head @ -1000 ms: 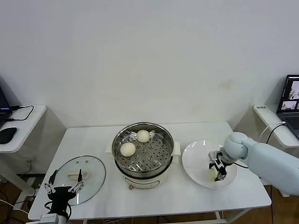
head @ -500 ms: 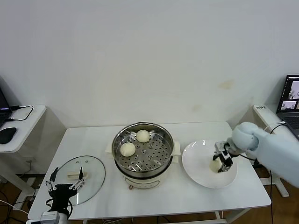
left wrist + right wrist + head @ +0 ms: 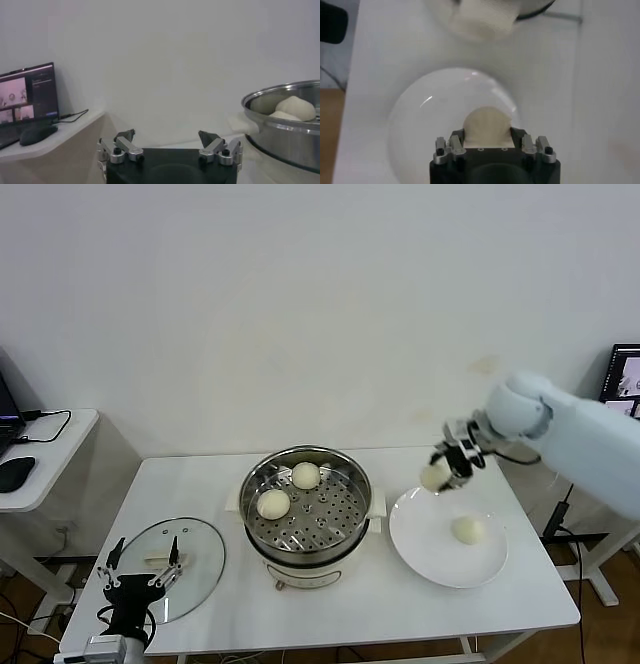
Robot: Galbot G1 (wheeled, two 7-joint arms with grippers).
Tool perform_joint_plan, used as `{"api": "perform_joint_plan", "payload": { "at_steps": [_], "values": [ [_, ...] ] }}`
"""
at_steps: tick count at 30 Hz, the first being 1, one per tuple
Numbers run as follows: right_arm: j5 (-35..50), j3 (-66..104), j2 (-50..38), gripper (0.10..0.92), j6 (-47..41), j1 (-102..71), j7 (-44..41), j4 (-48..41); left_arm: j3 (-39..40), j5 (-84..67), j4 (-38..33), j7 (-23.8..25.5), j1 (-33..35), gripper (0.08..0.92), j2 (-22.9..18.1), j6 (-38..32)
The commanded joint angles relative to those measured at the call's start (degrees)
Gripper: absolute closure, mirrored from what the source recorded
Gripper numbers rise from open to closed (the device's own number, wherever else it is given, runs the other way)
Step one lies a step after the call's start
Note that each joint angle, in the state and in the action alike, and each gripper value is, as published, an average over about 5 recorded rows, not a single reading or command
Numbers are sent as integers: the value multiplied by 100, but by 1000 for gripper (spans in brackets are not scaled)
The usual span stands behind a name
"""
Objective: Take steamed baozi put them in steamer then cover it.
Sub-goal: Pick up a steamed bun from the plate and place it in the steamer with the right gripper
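Since earlier frame, right gripper (image 3: 447,464) lifted bun (image 3: 434,475) off plate (image 3: 420,534), jaws clamped on sides. Bun soft, light: grip gently. Steamer (image 3: 307,500) left. Left gripper (image 3: 138,584) open, parked near lid (image 3: 170,556).

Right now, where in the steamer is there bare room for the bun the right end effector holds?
The steamer tray is bare across its near and right half. Crowded: two buns sit at its left and far side. The right end effector holds a bun above the plate.
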Motion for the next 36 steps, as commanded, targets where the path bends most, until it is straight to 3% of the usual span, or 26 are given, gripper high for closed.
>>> {"api": "perform_joint_plan", "payload": {
  "at_steps": [1, 22, 36],
  "values": [
    [874, -869, 1337, 431, 366, 1233, 325, -23, -28, 4, 16, -4, 9, 177, -16, -5],
    [218, -2062, 2634, 430, 2994, 872, 819, -205, -205, -4, 28, -11, 2, 177, -172, -22],
    [-371, -2342, 2915, 423, 3586, 727, 707, -235, -235, -24, 63, -20, -10, 177, -247, -48]
  ]
}}
